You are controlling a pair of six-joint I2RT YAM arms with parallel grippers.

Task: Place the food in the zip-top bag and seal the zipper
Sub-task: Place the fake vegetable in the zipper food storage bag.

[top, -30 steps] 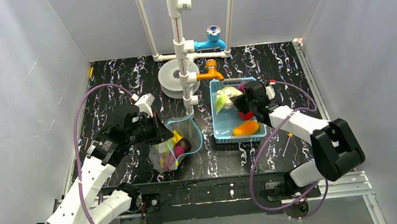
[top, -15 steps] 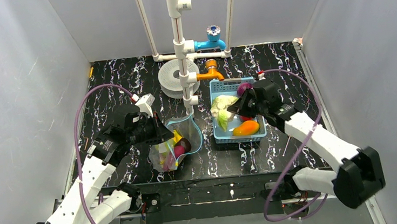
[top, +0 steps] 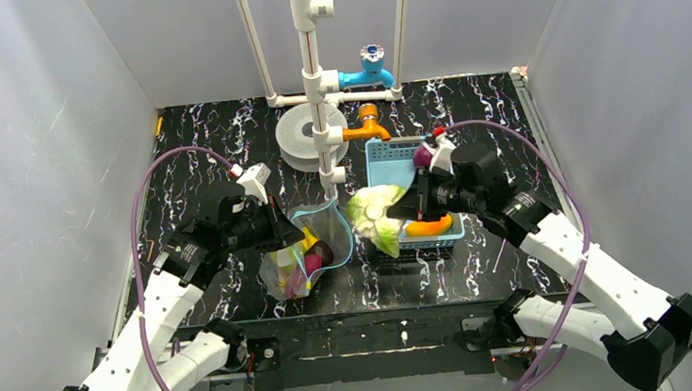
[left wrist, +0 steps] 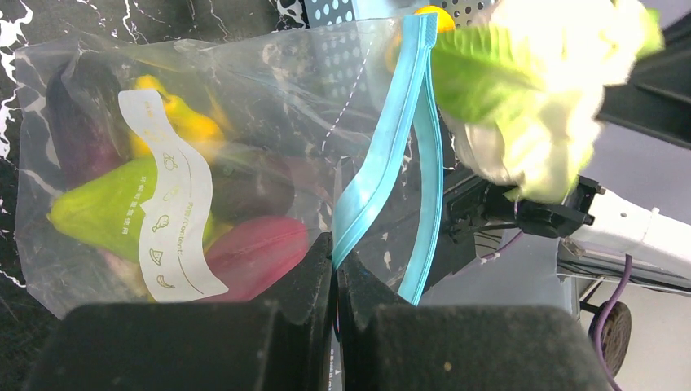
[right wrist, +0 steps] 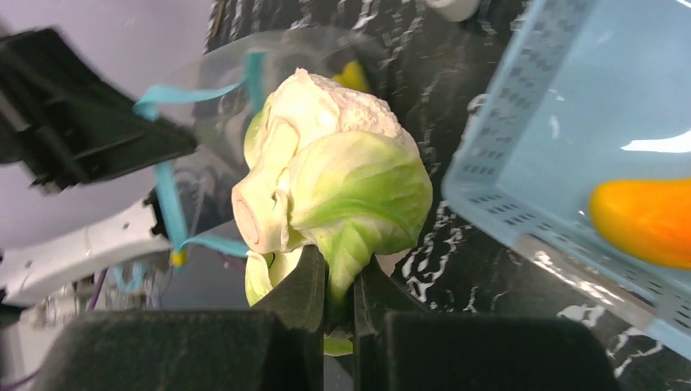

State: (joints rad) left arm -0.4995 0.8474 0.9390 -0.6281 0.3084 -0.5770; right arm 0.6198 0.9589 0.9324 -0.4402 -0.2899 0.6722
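Observation:
The clear zip-top bag (top: 299,261) lies on the table with its mouth lifted open; it holds yellow, green, purple and maroon food (left wrist: 244,252). My left gripper (left wrist: 336,265) is shut on the blue zipper strip (left wrist: 383,155) and holds the mouth up. My right gripper (right wrist: 341,281) is shut on a leaf of the pale green cabbage (right wrist: 342,187) and holds it in the air just right of the bag's mouth (top: 377,216). An orange food piece (top: 428,227) lies in the light-blue basket (top: 393,150).
A white pipe stand (top: 317,84) with a blue tap and an orange tap rises behind the bag. A white roll (top: 304,138) sits at its foot. A purple item (top: 423,155) is at the basket's far end. A thin tool (top: 499,256) lies right of the basket.
My right gripper has lifted the cabbage out of the basket and carried it left, up to the bag's mouth. The left gripper and the bag have stayed still.

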